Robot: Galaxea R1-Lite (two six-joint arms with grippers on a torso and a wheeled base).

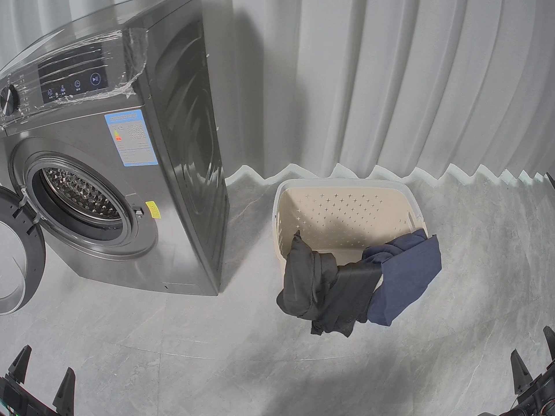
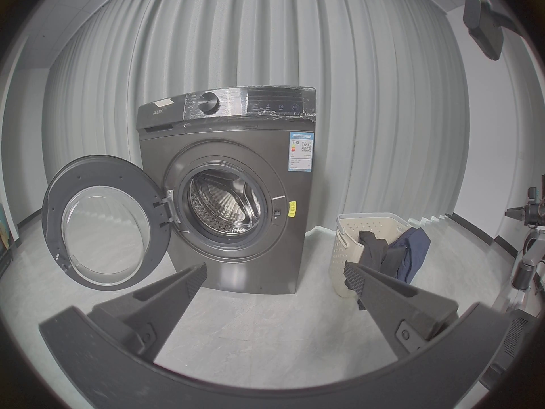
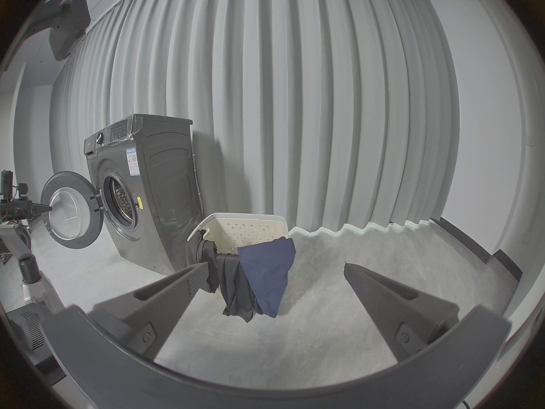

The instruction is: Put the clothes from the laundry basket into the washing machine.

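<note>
Left gripper and right gripper jaws spread, empty. Clothes drape over basket rim, ahead-left of the right jaws, which sit closer.

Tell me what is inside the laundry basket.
A dark grey garment and a navy garment drape from inside the laundry basket over its near rim. Its far inner wall is bare. The clothes hide the bottom beneath them.

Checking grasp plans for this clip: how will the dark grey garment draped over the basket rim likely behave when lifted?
Likely floppy: the dark grey garment droops over the laundry basket rim in folds. It may drag the navy garment, which overlaps it. Probably light: it looks like thin cloth.
</note>
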